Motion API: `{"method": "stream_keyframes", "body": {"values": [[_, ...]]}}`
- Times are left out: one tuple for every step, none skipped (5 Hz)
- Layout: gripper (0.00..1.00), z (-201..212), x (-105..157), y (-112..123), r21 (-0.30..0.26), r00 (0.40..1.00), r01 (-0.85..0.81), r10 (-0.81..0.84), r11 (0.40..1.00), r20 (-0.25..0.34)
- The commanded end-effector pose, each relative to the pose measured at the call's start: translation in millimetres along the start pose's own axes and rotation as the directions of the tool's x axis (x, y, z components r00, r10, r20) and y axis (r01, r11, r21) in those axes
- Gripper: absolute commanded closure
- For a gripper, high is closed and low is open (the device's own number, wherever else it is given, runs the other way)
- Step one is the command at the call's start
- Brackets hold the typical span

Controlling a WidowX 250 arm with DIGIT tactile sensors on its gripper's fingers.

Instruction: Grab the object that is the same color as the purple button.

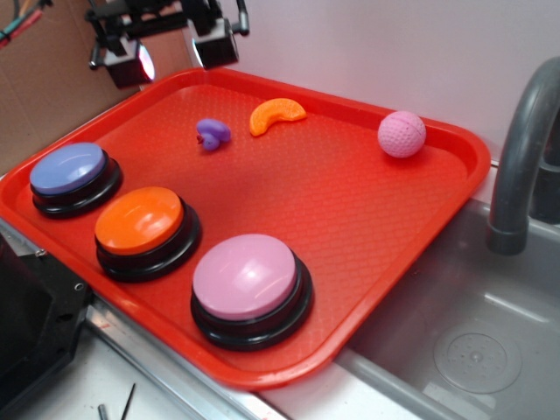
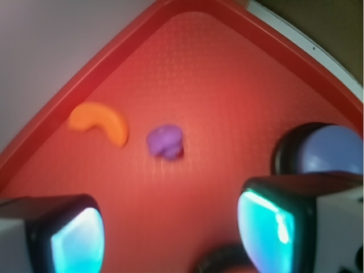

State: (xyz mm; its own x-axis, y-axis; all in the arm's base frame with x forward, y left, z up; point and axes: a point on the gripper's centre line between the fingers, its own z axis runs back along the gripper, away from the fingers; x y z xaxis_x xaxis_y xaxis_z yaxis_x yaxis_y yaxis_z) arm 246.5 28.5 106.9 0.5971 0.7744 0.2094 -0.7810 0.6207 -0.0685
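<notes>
A small lumpy purple object [image 1: 213, 133] lies on the red tray [image 1: 367, 219] near its far side; the wrist view shows the object [image 2: 165, 142] ahead of the fingers. The purple button [image 1: 70, 171], a blue-violet dome on a black base, sits at the tray's left edge and shows at the right of the wrist view as the purple button [image 2: 333, 149]. My gripper [image 1: 171, 54] hangs high above the tray's far left corner, well clear of the object. It is open, with only bare tray between the two fingers [image 2: 170, 236].
An orange crescent slice [image 1: 276, 115] lies just right of the purple object. A pink dimpled ball [image 1: 402, 134] rests at the far right. An orange button [image 1: 140, 223] and a pink-lilac button [image 1: 247, 278] stand along the near edge. A sink [image 1: 472, 350] with a grey faucet [image 1: 521, 149] is at right.
</notes>
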Motion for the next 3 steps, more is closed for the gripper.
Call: {"method": "stream_keyframes", "body": {"values": [[0.00,-39.4,23.8,-1.9,-0.004,0.997,-0.068,0.068,0.998,-0.024],[0.00,-65.4,29.9,-0.1,0.045,0.994,-0.104,0.105,0.994,-0.022],[0.00,-77.8,23.4,6.9,0.076,0.992,-0.123,0.123,0.990,-0.003]]}}
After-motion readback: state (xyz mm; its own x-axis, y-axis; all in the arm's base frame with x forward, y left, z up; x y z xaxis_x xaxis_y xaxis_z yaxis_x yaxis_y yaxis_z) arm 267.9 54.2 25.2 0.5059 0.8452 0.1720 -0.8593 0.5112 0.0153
